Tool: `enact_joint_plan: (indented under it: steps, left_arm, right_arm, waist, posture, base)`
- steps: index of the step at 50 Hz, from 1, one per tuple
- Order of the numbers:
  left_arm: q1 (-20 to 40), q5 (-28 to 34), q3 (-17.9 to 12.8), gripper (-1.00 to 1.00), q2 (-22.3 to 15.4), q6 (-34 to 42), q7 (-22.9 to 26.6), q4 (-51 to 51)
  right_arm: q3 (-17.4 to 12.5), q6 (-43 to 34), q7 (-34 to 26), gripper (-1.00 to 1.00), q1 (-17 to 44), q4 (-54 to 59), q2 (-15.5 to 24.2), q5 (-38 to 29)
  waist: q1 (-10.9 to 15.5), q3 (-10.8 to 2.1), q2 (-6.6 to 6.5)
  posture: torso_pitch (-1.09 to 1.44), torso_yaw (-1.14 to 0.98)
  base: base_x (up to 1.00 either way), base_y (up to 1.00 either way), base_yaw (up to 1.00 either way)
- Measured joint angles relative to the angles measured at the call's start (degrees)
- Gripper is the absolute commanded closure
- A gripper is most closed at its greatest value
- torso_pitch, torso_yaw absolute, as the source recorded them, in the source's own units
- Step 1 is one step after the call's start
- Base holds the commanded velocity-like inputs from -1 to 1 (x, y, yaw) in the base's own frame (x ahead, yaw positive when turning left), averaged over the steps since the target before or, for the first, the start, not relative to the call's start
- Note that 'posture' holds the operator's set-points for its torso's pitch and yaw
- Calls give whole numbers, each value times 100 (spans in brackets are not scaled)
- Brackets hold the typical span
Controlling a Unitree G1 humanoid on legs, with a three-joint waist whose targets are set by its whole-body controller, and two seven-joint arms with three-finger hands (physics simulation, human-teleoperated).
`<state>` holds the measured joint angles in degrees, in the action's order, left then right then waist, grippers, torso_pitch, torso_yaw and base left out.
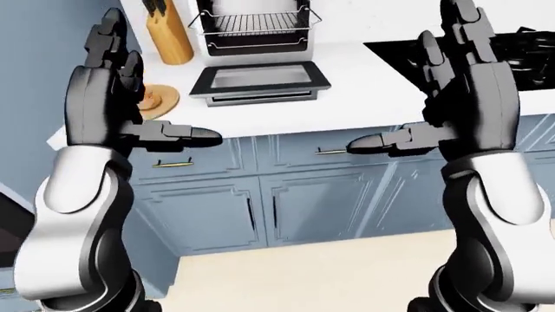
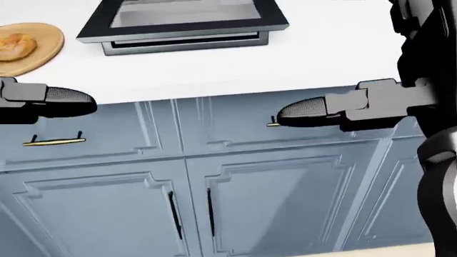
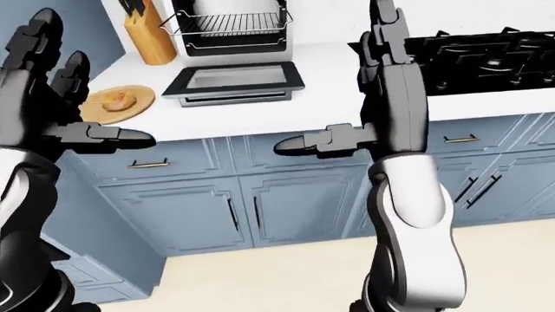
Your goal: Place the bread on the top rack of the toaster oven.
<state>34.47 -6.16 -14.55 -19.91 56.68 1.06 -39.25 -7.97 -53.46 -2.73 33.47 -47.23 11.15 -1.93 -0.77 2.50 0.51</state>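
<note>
The bread (image 3: 115,100) is a small golden roll lying on a round wooden board (image 3: 130,108) at the left end of the white counter (image 2: 214,69). The toaster oven stands at the top of the eye views with its glass door (image 1: 260,78) folded down onto the counter. Its wire top rack (image 1: 256,23) shows inside. My left hand (image 1: 121,91) is raised in front of the counter's left end, open and empty. My right hand (image 1: 434,91) is raised at the right, also open and empty. Both hands hang short of the counter, apart from the bread.
A wooden knife block (image 1: 169,34) stands left of the oven. A black cooktop (image 3: 486,58) fills the counter's right side. Blue cabinet doors (image 2: 271,203) and drawers with brass handles (image 2: 53,141) lie below the counter. Beige floor (image 1: 304,279) runs along the bottom.
</note>
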Motion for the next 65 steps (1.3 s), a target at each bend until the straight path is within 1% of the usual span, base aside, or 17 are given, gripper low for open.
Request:
enact_joint_plan:
  steps: [4, 8, 16, 18, 20, 22, 24, 27, 30, 33, 38, 43, 46, 52, 57, 61, 65]
  left_arm:
    - [33, 20, -5, -100, -18, -73, -15, -57]
    - [-105, 69, -65, -100, -15, 24, -41, 79]
    - [-87, 104, -32, -100, 18, -107, -58, -31]
    - [-73, 114, -66, -100, 0, -135, -64, -25]
    - [-85, 126, -82, -100, 6, -121, -77, -24]
    - [-202, 115, -25, -100, 75, -41, -75, 96]
    - [-186, 76, 53, -100, 76, 59, -49, 203]
    - [-122, 43, 37, -100, 39, 9, -24, 65]
    - [-102, 80, -29, -100, 18, -127, -46, -76]
    - [-104, 124, -36, -100, -9, -193, -57, -60]
    - [-199, 197, -14, -100, 47, -69, -62, 172]
    - [-106, 215, 17, -100, 39, -148, -24, 73]
    - [-64, 241, 12, -100, 29, -189, -17, 85]
    - [-118, 180, 133, -100, 89, -103, 72, 116]
    - [-104, 230, 68, -100, 80, -168, 59, 54]
    - [-98, 259, 102, -100, 81, -218, 65, 73]
    - [-216, 323, 10, -100, 95, -179, 47, 112]
  right_arm:
    - [-80, 21, 82, -100, 168, 102, 86, 55]
    - [110, -56, 90, -100, 51, 148, 32, 162]
    - [29, -41, 142, -100, 207, -55, 99, 181]
    - [50, -6, 151, -100, 205, -27, 105, 177]
    - [67, -27, 148, -100, 190, 5, 117, 168]
    - [67, -93, 138, -100, 99, 84, 106, 162]
    - [30, -161, 151, -100, 58, 188, 98, 138]
    - [-16, -146, 187, -100, 121, 141, 109, 100]
    - [-1, -50, 183, -100, 177, -42, 130, 101]
    - [14, -12, 171, -100, 202, -91, 112, 114]
    - [115, -122, 114, -100, 69, 77, 62, 188]
    - [13, -35, 165, -100, 124, -62, 78, 175]
    - [46, 28, 177, -100, 157, -31, 85, 187]
    - [-15, -95, 200, -100, 94, 69, 130, 134]
    - [22, -10, 158, -100, 50, -22, 118, 116]
    - [23, 38, 150, -100, 51, 26, 89, 83]
    - [125, -18, 80, -100, -36, -50, 33, 149]
  waist:
    - [-42, -30, -475]
    - [93, 98, -487]
    - [113, -57, -124]
    - [117, -11, -64]
    - [124, 36, 91]
    - [87, 89, -88]
    - [55, 112, -12]
    - [48, -56, 48]
    - [54, -68, -146]
    - [90, -78, -463]
    - [132, -45, -333]
    - [82, -38, -55]
    - [84, -72, 206]
    - [53, -60, 126]
    - [49, -2, -139]
    - [-8, -30, -488]
    - [57, 75, -391]
  posture:
    - [0, 0]
    - [0, 0]
    - [0, 0]
    - [0, 0]
    - [0, 0]
    - [0, 0]
    - [0, 0]
    - [0, 0]
    - [0, 0]
    - [0, 0]
    - [0, 0]
    - [0, 0]
    - [0, 0]
    - [0, 0]
    - [0, 0]
    - [0, 0]
    - [0, 0]
  base:
    - [33, 30, 0]
    - [33, 30, 0]
    - [21, 20, 0]
    - [0, 0, 0]
    - [0, 4, 0]
    - [0, 7, 0]
    - [0, 7, 0]
    - [0, 7, 0]
    - [0, 7, 0]
    - [0, 7, 0]
    - [4, 9, 0]
    - [5, 9, 0]
    - [5, 9, 0]
    - [4, 10, 0]
    - [10, 20, 0]
    - [19, 26, 0]
    - [21, 27, 0]
